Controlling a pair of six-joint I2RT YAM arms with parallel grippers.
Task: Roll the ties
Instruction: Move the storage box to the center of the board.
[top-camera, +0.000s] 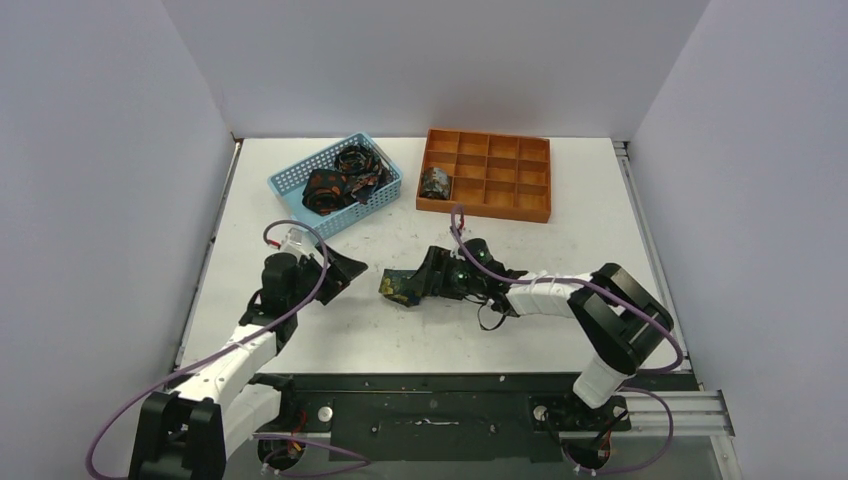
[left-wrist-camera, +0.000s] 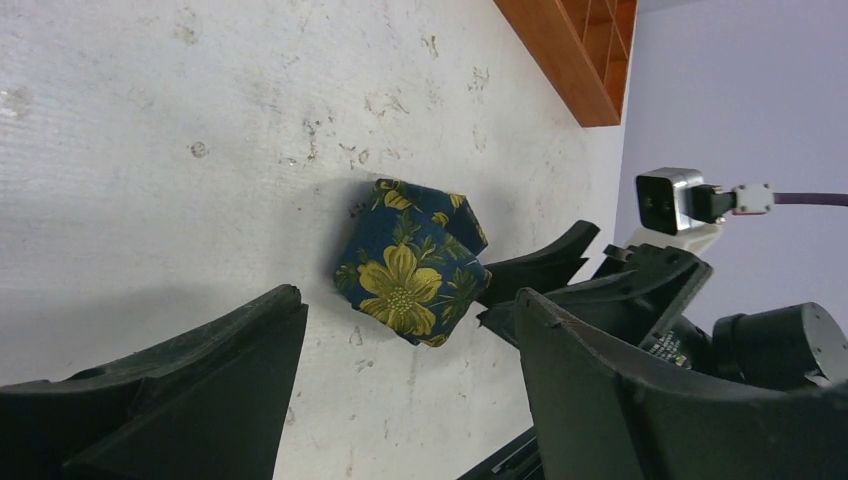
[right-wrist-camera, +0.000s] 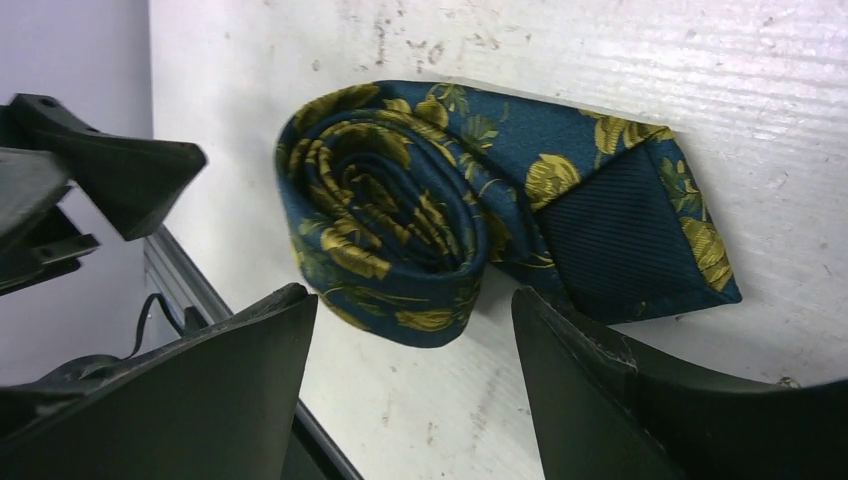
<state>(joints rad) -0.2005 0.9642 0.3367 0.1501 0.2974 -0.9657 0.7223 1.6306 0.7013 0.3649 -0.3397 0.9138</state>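
Note:
A navy tie with yellow-green flowers lies rolled on the white table between my two grippers. In the right wrist view the roll shows its spiral, and its pointed end lies flat beside it. My right gripper is open just short of the roll and not touching it. The left wrist view shows the same roll ahead of my open left gripper, with nothing between its fingers. Seen from above, the left gripper is to the left of the tie and the right gripper to its right.
A light-blue mesh basket at the back left holds loose dark ties with orange print. An orange compartment tray at the back right holds one rolled tie. White walls close in the table on three sides.

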